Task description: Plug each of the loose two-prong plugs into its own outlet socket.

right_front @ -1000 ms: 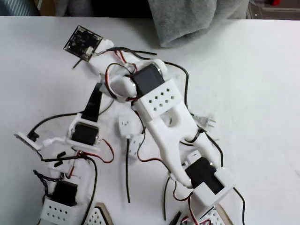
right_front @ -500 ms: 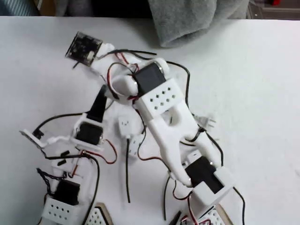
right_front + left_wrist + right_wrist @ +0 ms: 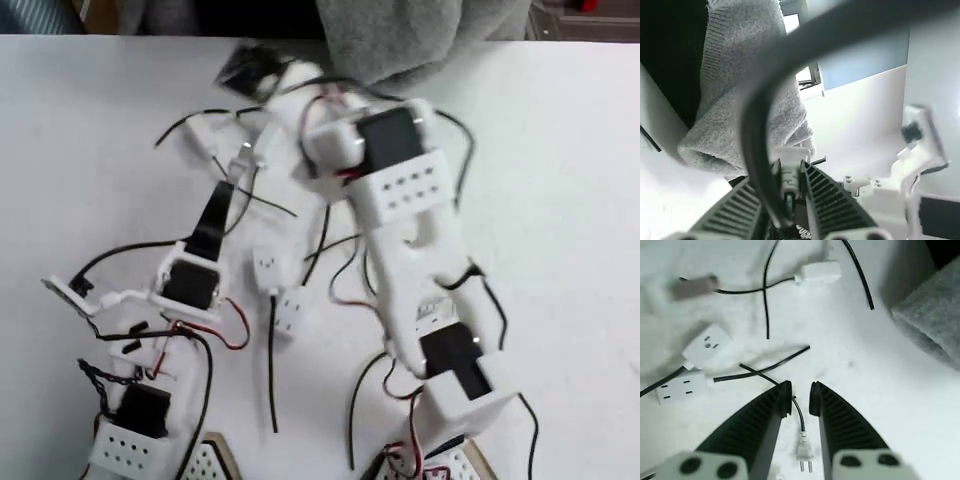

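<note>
Two white outlet blocks [image 3: 267,265] [image 3: 290,310] lie side by side in the middle of the table, seen from the right wrist as a single outlet [image 3: 707,343] and a strip [image 3: 682,385]. My left gripper [image 3: 790,182] is shut on a white two-prong plug [image 3: 786,175], its black cord [image 3: 752,130] looping close past the camera. From above, that gripper [image 3: 238,165] points toward the table's far side. My right gripper [image 3: 800,392] hangs above the table, open by a narrow gap and holding nothing. Below it lies a loose plug [image 3: 804,452] on its cord.
A grey knit cloth [image 3: 400,40] hangs over the far edge, close to the right arm's wrist [image 3: 290,100]. Another white cord end [image 3: 819,271] lies beyond the outlets. Black cords [image 3: 272,370] cross the table's middle. The right side of the table is bare.
The right arm has swung its wrist toward the far edge and to the right, and now covers where the loose plug lay. The left gripper tilted slightly right, then held still.
</note>
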`<state>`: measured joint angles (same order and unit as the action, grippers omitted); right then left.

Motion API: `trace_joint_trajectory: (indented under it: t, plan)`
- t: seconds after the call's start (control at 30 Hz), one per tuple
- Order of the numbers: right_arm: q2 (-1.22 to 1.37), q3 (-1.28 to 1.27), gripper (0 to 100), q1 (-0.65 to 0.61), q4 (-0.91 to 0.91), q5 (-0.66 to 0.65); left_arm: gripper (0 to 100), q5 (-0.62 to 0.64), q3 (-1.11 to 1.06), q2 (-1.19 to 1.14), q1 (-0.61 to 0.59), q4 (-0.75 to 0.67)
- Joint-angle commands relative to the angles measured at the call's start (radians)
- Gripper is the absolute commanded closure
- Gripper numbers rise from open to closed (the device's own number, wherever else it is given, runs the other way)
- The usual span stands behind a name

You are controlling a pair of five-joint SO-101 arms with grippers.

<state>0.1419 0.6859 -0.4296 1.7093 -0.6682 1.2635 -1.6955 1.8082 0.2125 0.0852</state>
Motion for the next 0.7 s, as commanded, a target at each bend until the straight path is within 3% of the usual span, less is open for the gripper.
trace_joint_trajectory:
  t: [0.0,0.2,0.53,0.67]
  plan:
    - [-0.016,-0.012,92.4,0.145,0.008,-0.003,97,-0.029,0.015,0.016,-0.008,0.048]
    - [-0.044,-0.147,92.6,0.372,0.008,0.118,97,-0.364,0.012,0.016,0.001,0.117]
    - [-0.334,-0.641,92.6,0.573,-0.039,0.137,98,-0.582,0.017,0.016,0.001,0.267]
    - [-0.433,-0.875,92.6,0.662,-0.17,0.233,98,-0.635,0.017,0.016,-0.007,0.27]
